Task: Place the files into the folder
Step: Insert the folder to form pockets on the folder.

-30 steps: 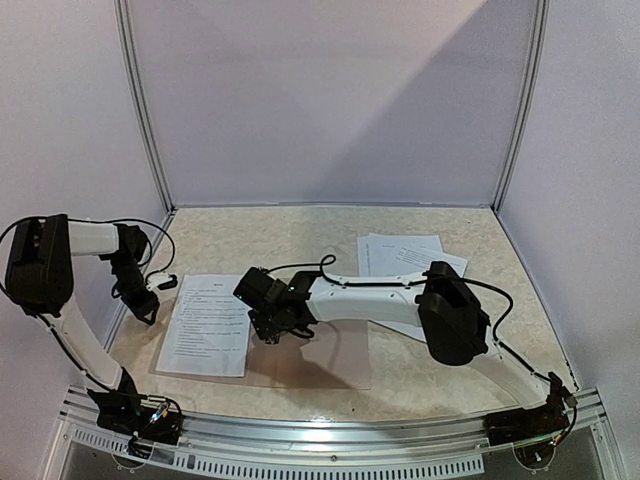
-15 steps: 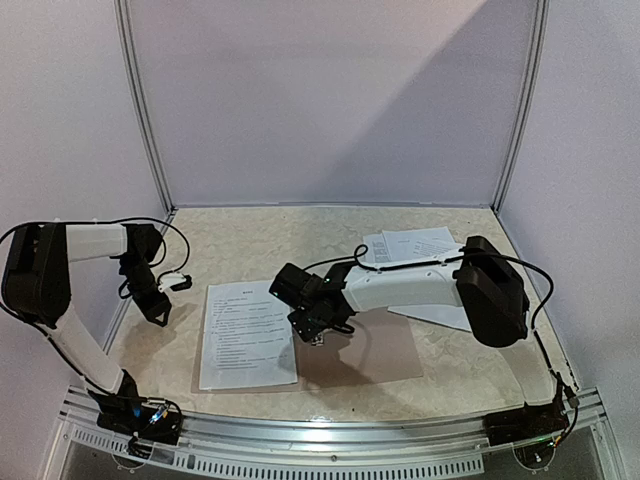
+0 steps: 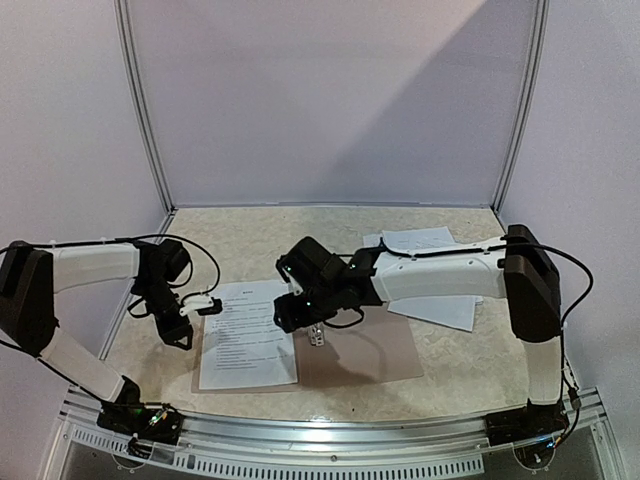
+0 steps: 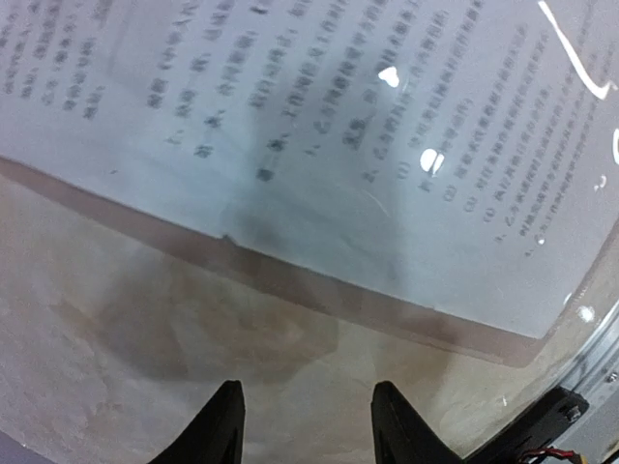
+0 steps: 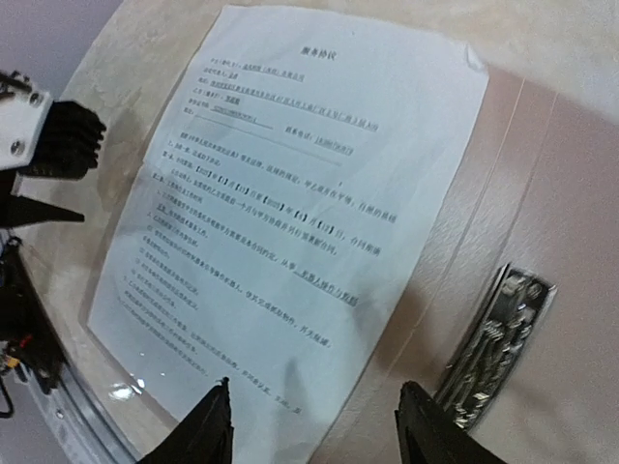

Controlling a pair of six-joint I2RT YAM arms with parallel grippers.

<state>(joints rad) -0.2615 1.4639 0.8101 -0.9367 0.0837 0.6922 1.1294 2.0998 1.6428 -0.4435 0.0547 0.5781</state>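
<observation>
Folder (image 3: 370, 352): open and flat near the front edge of the table (image 3: 240, 235), taupe inner face up. A small metal clip (image 5: 493, 338) sits beside the spine fold.

One sheet (image 3: 248, 335) rests on the folder's left half. It is white with lines of black print, inside a glossy clear sleeve that shows glare spots. Its left margin lies close to the cover's left edge.

Left gripper (image 4: 305, 425): low over bare table just beside that edge, fingers parted, nothing between them.

Right gripper (image 5: 314, 425): above the sheet near the spine, fingers parted, empty.

Remaining files (image 3: 425, 243): a loose overlapping pile farther back on the right, just beyond the folder's far corner and partly hidden by the right arm (image 3: 450, 280).
</observation>
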